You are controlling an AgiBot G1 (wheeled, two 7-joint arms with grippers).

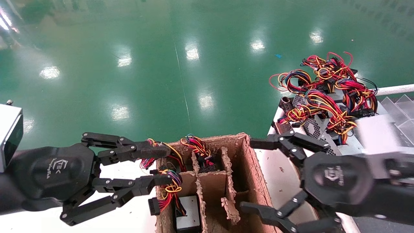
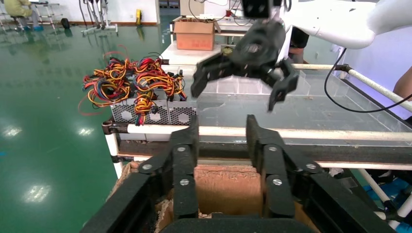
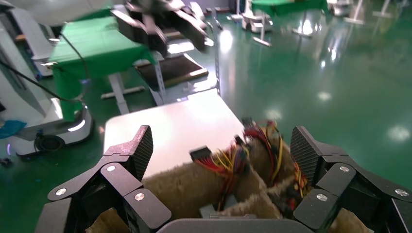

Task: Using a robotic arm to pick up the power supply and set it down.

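A grey power supply sits down in the left cell of a brown cardboard divider box, its red-yellow-black wires spilling over the box's left wall. My white-armed right gripper hangs open and wide at the box's right wall, holding nothing. In the right wrist view its open jaws frame the box and the wires. My black-sleeved left gripper stands open at the box's left edge, its fingers above the wires. Nothing is between the left gripper's jaws in its wrist view.
More power supplies with tangled wire bundles lie on a bench at the right, behind a white rail. The box stands on a white table. Green floor stretches beyond.
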